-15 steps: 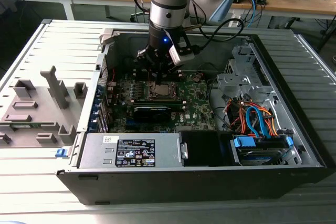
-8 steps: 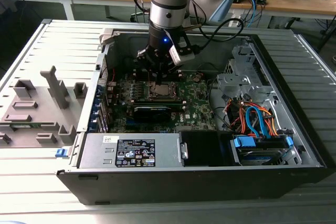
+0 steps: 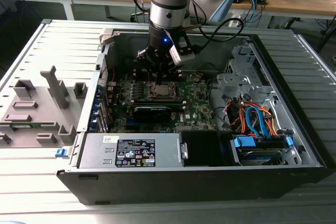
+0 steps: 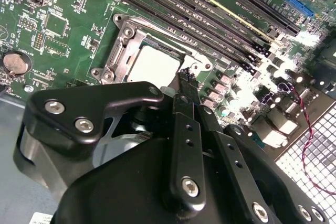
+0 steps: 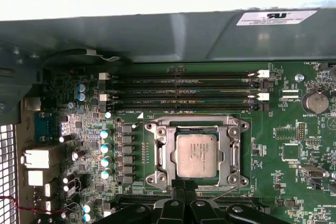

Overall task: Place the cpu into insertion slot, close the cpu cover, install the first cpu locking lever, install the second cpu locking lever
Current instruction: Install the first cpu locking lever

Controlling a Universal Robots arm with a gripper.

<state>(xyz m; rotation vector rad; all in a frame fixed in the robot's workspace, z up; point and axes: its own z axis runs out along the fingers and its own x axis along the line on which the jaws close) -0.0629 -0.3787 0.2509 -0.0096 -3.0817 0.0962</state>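
Wooden desks (image 3: 294, 3) with cables and clutter line the back of the room; nearer us an open computer case (image 3: 210, 166) lies on a ribbed grey platform. Inside it we see the green motherboard (image 5: 294, 145), and the arm reaches down so that the gripper (image 3: 159, 72) hangs just over the socket area.

In the first wrist view the cpu (image 5: 196, 155) already sits in the insertion slot (image 5: 164, 153), its dull metal top level and showing through the window of the cpu cover (image 5: 223, 156), which looks to be lying down over it. The memory slots (image 5: 184, 90) run just beside.

We judge the cpu to be light, stiff and fragile, best held by its edges and never pressed on the underside. The cover is thin sheet metal, springy, and wants a push on its free edge. The levers should be thin sprung wires, taken at their bent ends.

The fingers (image 4: 186, 85) appear drawn close together with nothing between them, the tips poised by the socket's edge. Whether they touch it we cannot tell. The levers are hard to pick out, and the gripper's black body hides one side of the socket in the second wrist view.
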